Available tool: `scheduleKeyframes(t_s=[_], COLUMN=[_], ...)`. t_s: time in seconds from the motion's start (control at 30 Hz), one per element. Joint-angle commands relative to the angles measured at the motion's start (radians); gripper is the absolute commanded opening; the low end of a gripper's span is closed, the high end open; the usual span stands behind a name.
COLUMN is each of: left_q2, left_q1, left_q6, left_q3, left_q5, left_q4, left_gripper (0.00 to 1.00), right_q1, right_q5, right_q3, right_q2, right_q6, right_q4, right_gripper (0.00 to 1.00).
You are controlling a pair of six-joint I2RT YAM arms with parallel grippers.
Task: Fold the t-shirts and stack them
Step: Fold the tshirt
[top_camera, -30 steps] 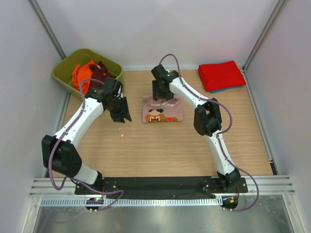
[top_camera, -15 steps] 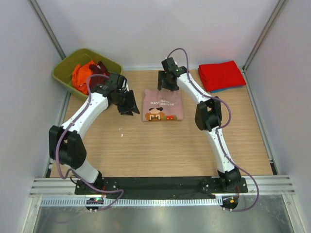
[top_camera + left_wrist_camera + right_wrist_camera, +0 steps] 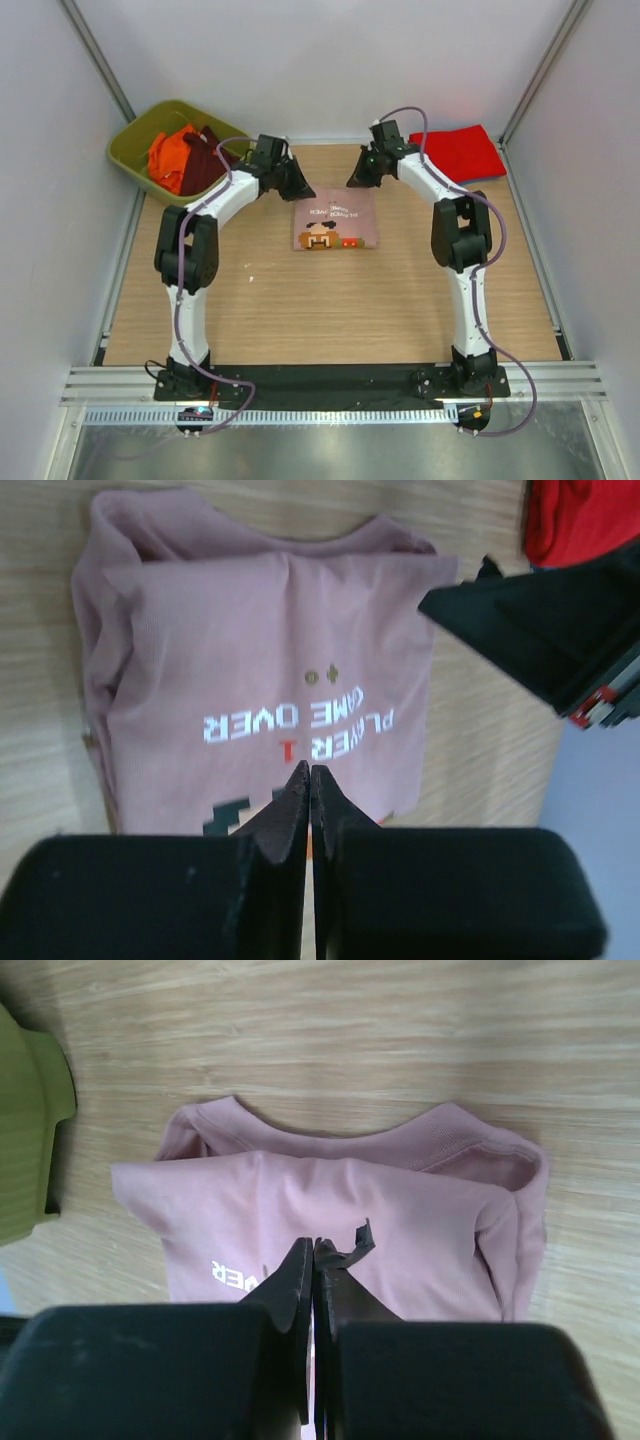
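The dusty-pink t-shirt (image 3: 335,222) lies folded in the middle of the counter (image 3: 300,300), print up, neckline toward the far side; from the left wrist we read "PLAYER 1 GAME OVER" on it. At the far left sits a green bin (image 3: 128,150) holding an orange t-shirt (image 3: 165,160) and a maroon t-shirt (image 3: 207,160) in a heap; at the far right a folded red t-shirt (image 3: 460,152) lies well apart from the pink one, and the right arm reaches across the gap between them.

The left fingers (image 3: 298,792) are pressed together with nothing between them, above the shirt's far left corner; the right fingers (image 3: 300,1260) are likewise closed and empty, above its far right corner; whether either pair touches the cloth we cannot tell.

A second ago the left fingers stood apart over bare counter to the left of the shirt, and the right ones were at the middle of its far edge; both have since moved out to the far corners and closed; the shirt has kept its place.
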Motion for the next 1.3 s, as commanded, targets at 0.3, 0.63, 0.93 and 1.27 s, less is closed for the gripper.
scheduleKeyframes(t_s=[0.3,0.63,0.93,1.27], left_q2=[0.265,0.331,0.337,0.319], left_q1=[0.001,0.033,0.036,0.027], left_q6=[-0.006,0.034,0.130,0.149], left_q3=[0.122,0.127,0.396,0.527], left_q5=[-0.131,-0.190,-0.229,-0.204], left_q4=[0.288,0.280,0.037,-0.149], left_gripper=[0.00,0.01,0.03,0.05], right_q1=[-0.132,-0.220,-0.224,-0.218], right_q5=[-0.221,-0.252,-0.228,-0.119], right_q3=[-0.312,-0.366,-0.123,0.059], right_q2=[0.036,0.131,0.141,0.033], right_q6=[0.178,0.225,0.126,-0.043], right_q4=[0.562,0.685,0.400,0.053], right_gripper=[0.01,0.02,0.11,0.32])
